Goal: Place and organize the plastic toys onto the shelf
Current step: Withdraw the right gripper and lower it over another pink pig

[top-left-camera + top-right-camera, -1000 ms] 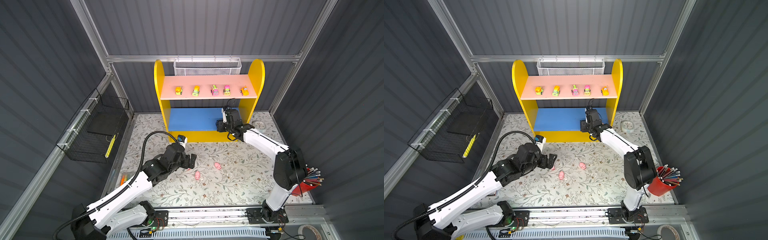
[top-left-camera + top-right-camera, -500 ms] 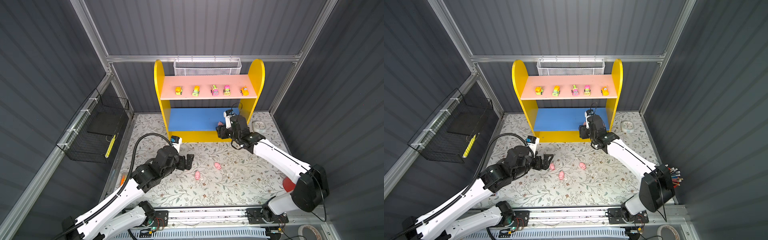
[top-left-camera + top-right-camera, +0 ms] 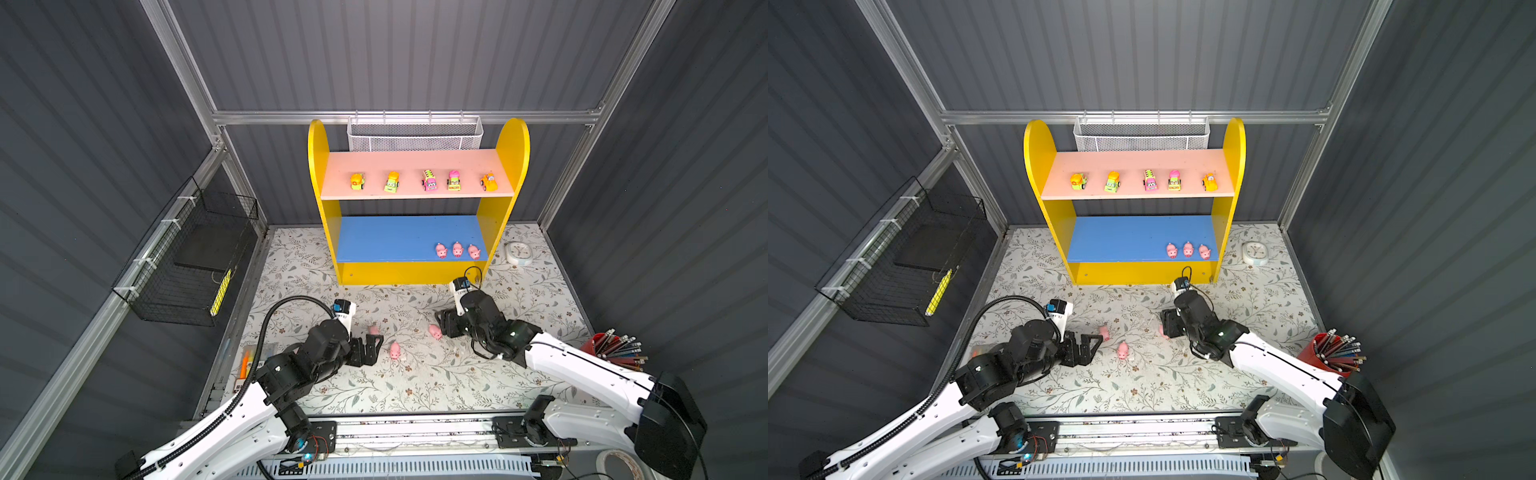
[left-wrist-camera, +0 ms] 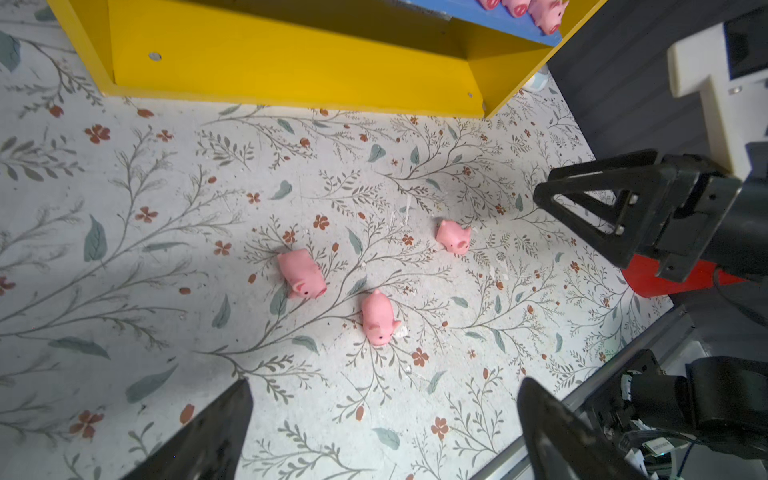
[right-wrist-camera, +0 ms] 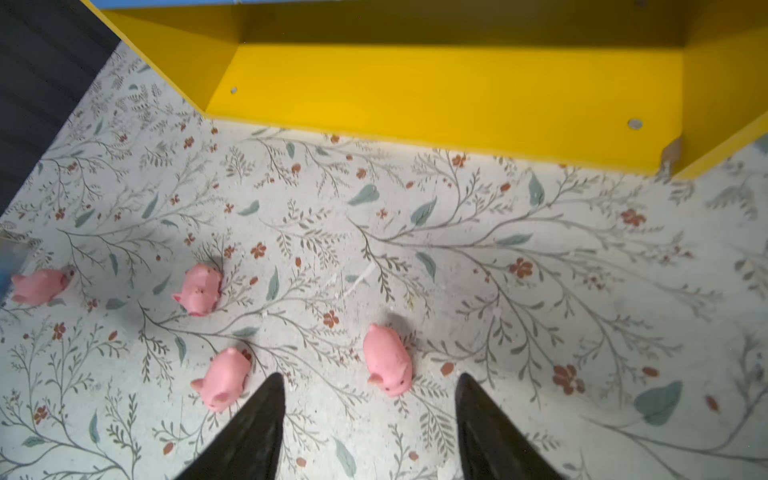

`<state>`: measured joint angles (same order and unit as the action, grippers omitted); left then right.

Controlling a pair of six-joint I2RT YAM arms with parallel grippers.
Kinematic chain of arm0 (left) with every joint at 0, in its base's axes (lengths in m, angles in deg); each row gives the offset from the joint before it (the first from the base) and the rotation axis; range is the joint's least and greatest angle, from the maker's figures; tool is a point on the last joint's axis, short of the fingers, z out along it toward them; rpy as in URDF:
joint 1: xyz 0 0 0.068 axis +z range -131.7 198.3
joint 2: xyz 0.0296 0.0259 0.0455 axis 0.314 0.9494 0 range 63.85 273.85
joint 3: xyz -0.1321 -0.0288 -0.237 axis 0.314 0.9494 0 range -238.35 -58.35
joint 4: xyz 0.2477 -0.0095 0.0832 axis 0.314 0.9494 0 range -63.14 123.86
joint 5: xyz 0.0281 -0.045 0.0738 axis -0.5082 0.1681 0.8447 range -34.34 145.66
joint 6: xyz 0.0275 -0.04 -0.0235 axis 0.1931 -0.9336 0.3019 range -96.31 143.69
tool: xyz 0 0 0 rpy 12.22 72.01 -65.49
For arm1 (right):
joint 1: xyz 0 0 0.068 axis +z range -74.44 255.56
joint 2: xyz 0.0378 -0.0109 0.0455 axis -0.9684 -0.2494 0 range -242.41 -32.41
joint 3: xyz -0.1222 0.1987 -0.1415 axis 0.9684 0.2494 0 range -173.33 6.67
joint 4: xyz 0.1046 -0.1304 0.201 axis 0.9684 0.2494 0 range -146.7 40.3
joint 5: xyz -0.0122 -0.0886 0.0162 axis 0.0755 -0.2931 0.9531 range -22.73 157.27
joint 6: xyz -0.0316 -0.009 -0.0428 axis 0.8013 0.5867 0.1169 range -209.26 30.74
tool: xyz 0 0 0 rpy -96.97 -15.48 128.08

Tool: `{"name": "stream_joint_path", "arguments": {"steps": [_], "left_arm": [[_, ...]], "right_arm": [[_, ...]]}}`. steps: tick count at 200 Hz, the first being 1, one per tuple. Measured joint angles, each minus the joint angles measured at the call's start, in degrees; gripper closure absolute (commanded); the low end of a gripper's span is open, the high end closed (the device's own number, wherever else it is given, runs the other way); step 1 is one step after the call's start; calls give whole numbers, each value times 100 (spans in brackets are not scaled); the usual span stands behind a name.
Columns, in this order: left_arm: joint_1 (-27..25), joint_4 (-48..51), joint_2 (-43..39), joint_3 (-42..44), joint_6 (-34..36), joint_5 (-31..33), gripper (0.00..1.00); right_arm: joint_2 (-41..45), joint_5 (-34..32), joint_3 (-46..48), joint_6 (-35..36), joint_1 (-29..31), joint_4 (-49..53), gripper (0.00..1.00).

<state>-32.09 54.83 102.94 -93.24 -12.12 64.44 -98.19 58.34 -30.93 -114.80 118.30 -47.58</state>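
Three pigs (image 3: 457, 250) stand in a row at the right end of the shelf's (image 3: 411, 273) blue lower board; five toy cars (image 3: 429, 181) line its pink upper board. We count four loose pigs (image 5: 199, 289) on the flowered mat (image 3: 415, 382), centre frame. Right gripper (image 5: 370, 377) half-spread, its tips just beside the nearest pig (image 5: 388, 359), gripping nothing. Left gripper (image 4: 384, 382) spread wide, empty

No text, label, brand or number can be read anywhere
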Motion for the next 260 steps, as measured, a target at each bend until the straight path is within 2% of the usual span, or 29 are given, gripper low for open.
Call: {"name": "stream_joint_path", "arguments": {"steps": [66,178,260], "left_arm": [[-70,-76,-192,369,-308,-48,1],[-96,-149,144,374,-343,-39,1],[-96,-153,144,374,-341,17,1]], "right_arm": [[-590,258,688,-216,98,-649,31],[-1788,334,483,-33,118,-1405,33],[-2098,337,310,127,118,-1534,47]]}}
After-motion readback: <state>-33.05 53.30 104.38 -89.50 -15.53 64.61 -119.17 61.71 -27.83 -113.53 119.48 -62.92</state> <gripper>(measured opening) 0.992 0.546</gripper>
